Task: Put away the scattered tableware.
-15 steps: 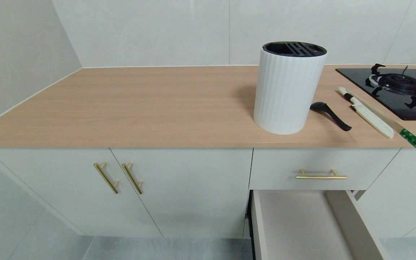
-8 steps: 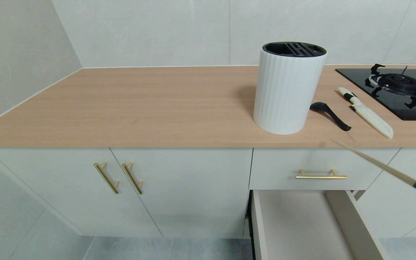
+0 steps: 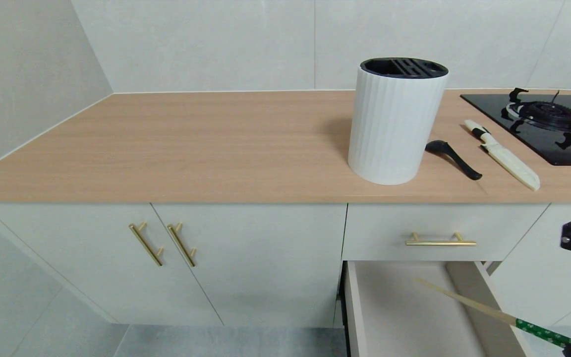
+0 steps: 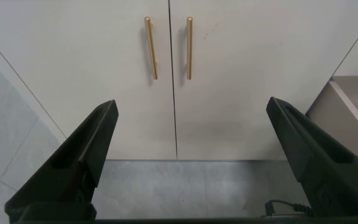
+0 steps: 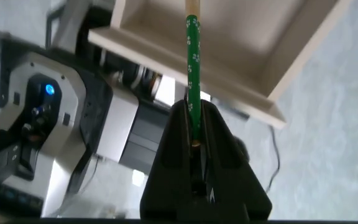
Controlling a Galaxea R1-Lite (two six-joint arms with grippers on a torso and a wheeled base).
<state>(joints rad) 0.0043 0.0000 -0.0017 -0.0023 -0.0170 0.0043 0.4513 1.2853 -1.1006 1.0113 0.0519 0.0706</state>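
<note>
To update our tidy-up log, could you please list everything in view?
holder: 1, white with black top, on counter
spoon: 1, black, on counter right of holder
knife: 1, cream, on counter between spoon and stove
chopstick: 1, wood with green end, over open drawer
stove: 1, black, counter's right end
drawer: 1, pale, open below counter
handles: 3, gold, on cabinet
left end effector: 1, black, open, facing cabinet
right end effector: 1, black, shut on chopstick

Black gas stove [image 3: 548,116] on wooden countertop [image 3: 191,144], gold-handled cabinet doors [image 3: 246,258] below
</note>
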